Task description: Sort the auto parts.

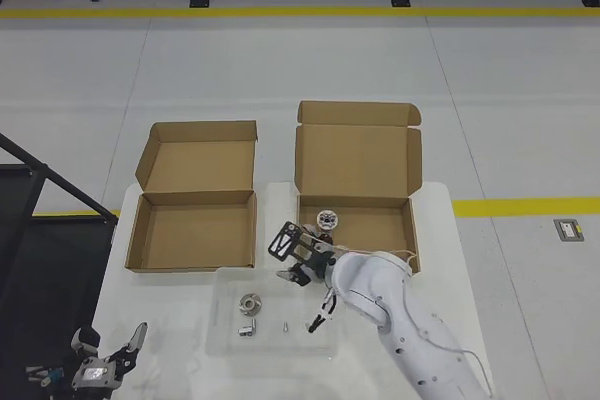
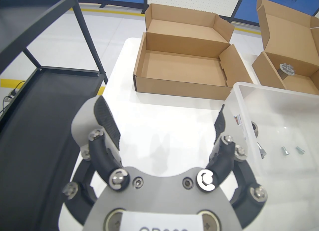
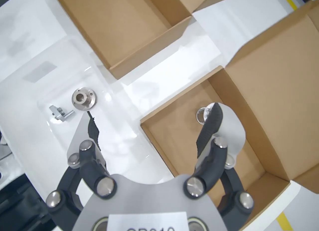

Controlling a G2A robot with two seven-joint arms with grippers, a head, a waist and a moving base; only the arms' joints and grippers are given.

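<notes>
A clear plastic tray [image 1: 320, 345] near the table's front holds a round metal flange [image 1: 250, 302], a small bracket-like piece [image 1: 246, 329] and two tiny screws [image 1: 285, 324]. The flange [image 3: 84, 98] and the bracket piece [image 3: 61, 113] lie close together. Two open cardboard boxes stand behind the tray. The left box [image 1: 190, 235] has nothing in it, while the right box [image 1: 380, 235] holds one metal hub [image 1: 327, 219] near its back left corner. My right gripper [image 1: 292, 256] hangs open and empty above the tray's far edge, by the right box's front left corner. My left gripper [image 2: 162, 108] stays open and empty at the table's front left corner.
A black metal shelf cart [image 1: 20, 250] stands against the table's left side, close to my left gripper [image 1: 110, 342]. Both boxes have raised lids at the back. Hardly any bare white tabletop [image 2: 159, 122] lies between the left box [image 2: 179, 67] and the tray [image 2: 274, 122].
</notes>
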